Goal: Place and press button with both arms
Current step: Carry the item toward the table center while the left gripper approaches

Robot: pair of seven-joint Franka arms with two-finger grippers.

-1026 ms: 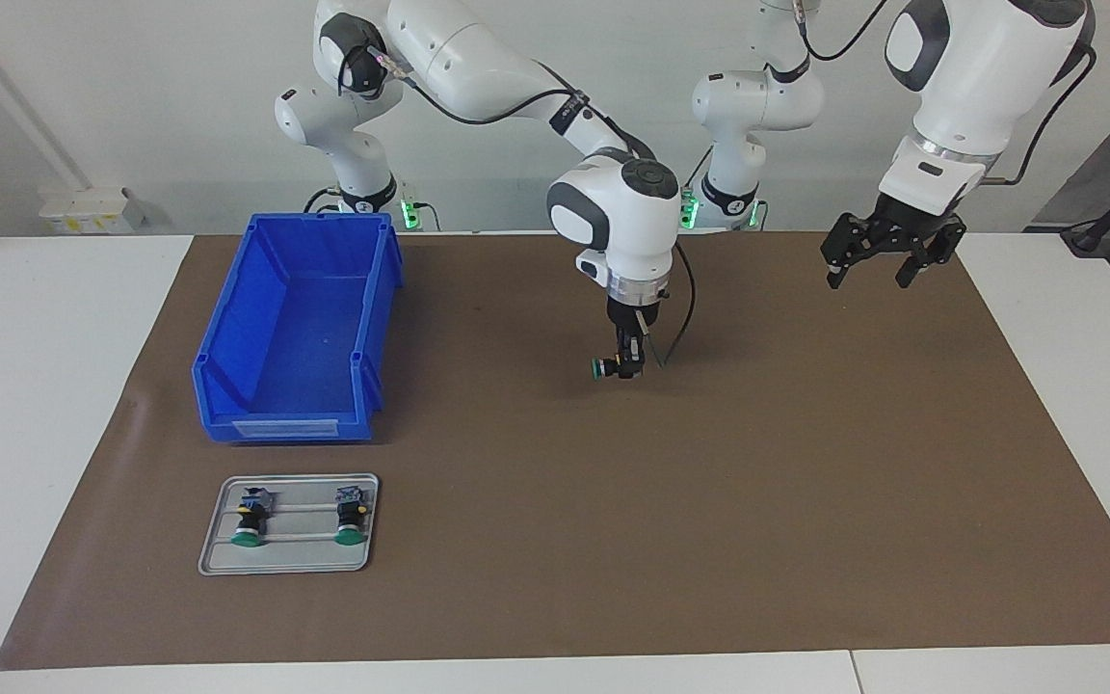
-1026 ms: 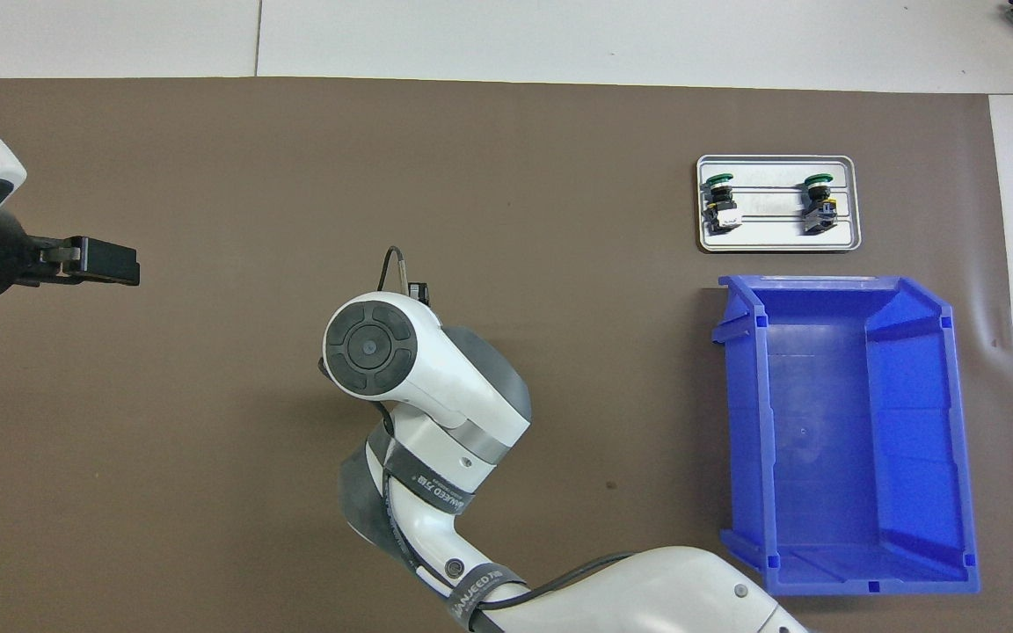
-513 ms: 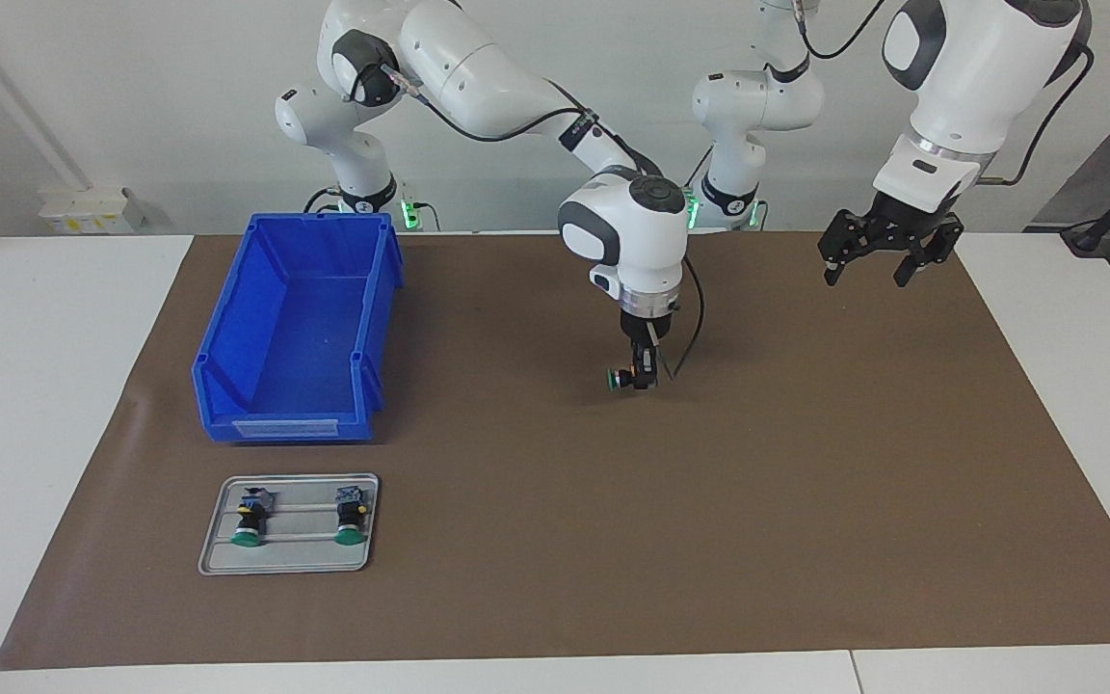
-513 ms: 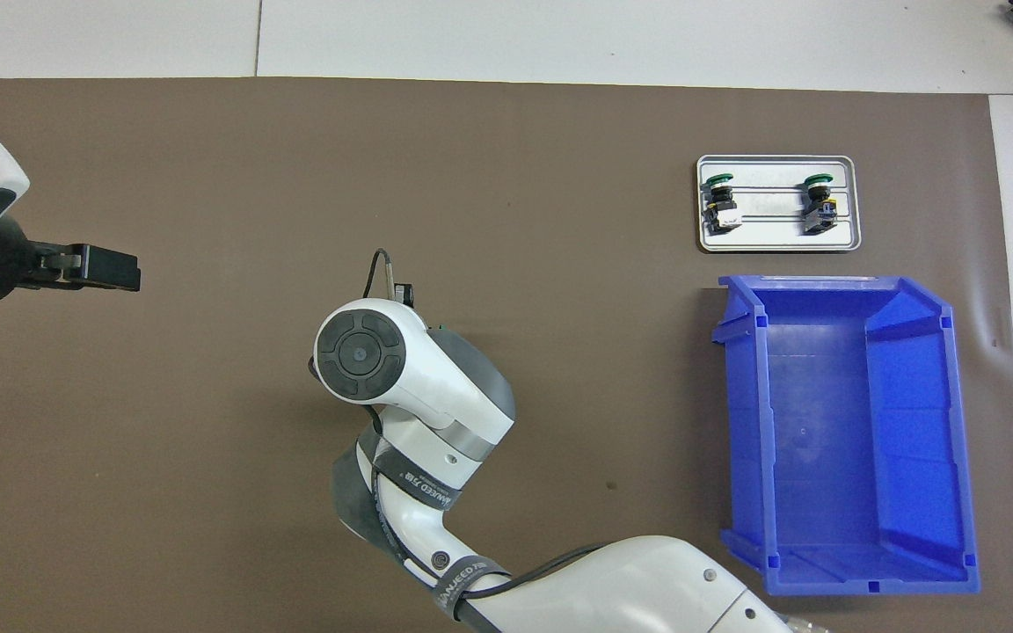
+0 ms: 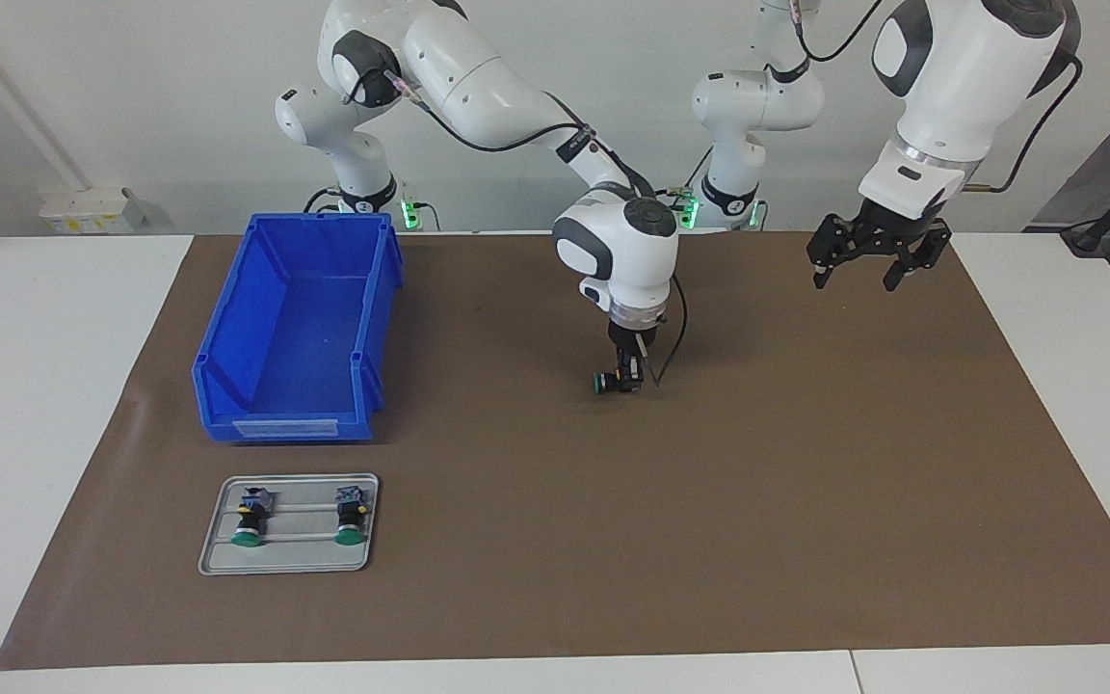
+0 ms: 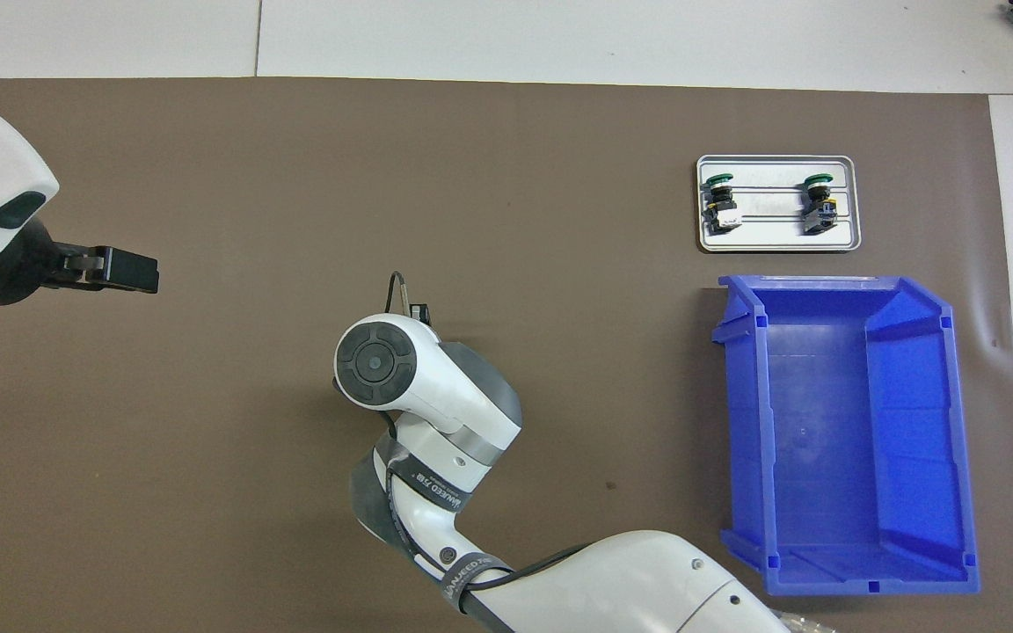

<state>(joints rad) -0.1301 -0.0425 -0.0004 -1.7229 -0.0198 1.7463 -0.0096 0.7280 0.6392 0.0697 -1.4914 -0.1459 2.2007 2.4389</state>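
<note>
three green-capped push-buttons in all: one button (image 5: pixel 605 383) caught between the closed fingertips of the right gripper (image 5: pixel 624 379), and two more, a button nearer the right arm's end (image 5: pixel 249 520) and its twin (image 5: pixel 351 518), lying side by side on the tray. one metal tray (image 5: pixel 218 551), small and grey. one blue storage bin (image 5: pixel 300 328), open-topped. one brown mat (image 5: pixel 806 501) spread over the white table (image 5: pixel 25 434). two white robot arms, so two grippers: the right one and the left gripper (image 5: pixel 861 262), its fingers spread apart with nothing between them. from overhead the count is the same for tray, bin and the two resting buttons.
</note>
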